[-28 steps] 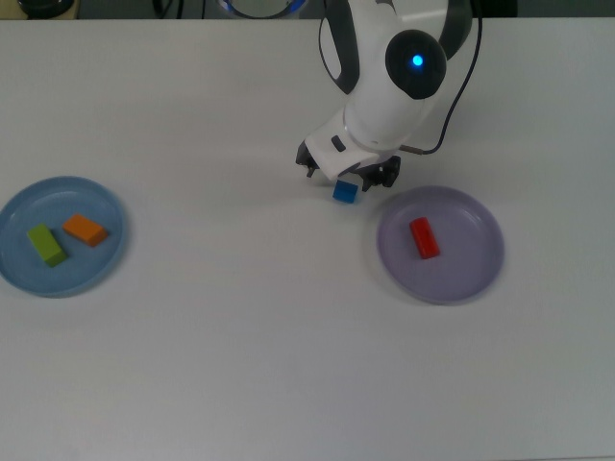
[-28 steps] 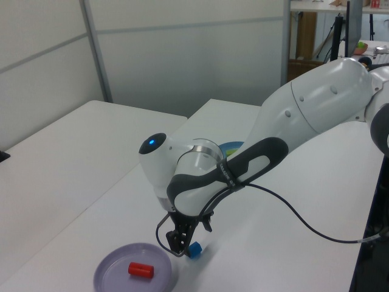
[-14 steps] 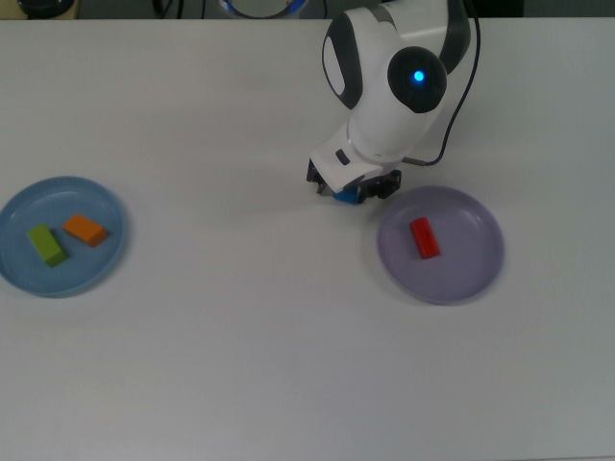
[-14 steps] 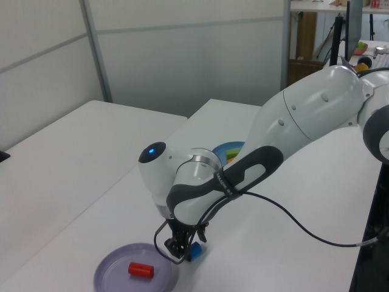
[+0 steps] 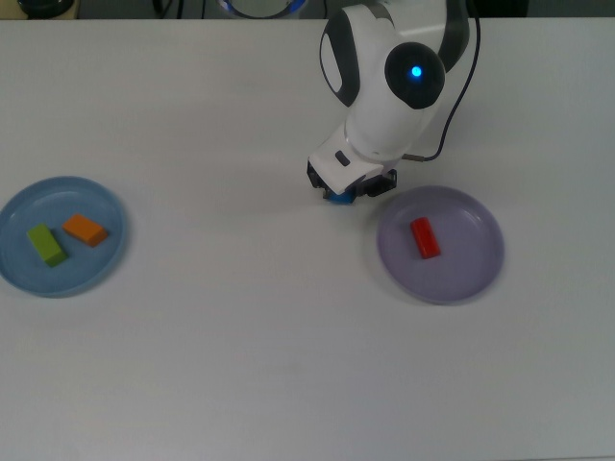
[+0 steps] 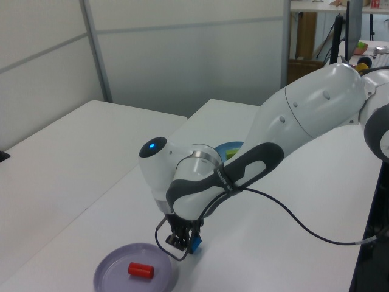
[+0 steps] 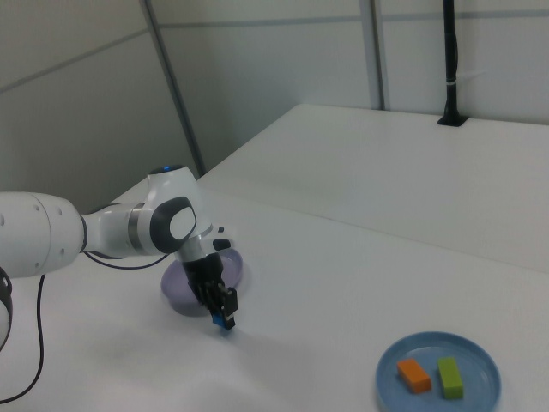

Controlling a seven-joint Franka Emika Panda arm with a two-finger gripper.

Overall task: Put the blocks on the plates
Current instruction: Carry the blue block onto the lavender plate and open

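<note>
The small blue block (image 5: 335, 199) sits between the fingertips of my gripper (image 5: 346, 191), which is shut on it just off the left rim of the lavender plate (image 5: 461, 271) in the top view. In the left view the blue block (image 6: 195, 243) hangs at the fingertips, right at the table surface. The red block (image 5: 424, 237) lies on the lavender plate. The green block (image 5: 46, 244) and orange block (image 5: 85, 230) lie side by side on the light blue plate (image 5: 77, 271) at the top view's far left.
The arm's white body and a black cable (image 5: 461, 91) lean in from the table's far edge in the top view. Grey partition walls (image 6: 182, 48) stand behind the white table (image 5: 240, 365).
The gripper came down over the blue block and its fingers closed around it. In the left view the wrist has since risen slightly. The other blocks and both plates have not moved.
</note>
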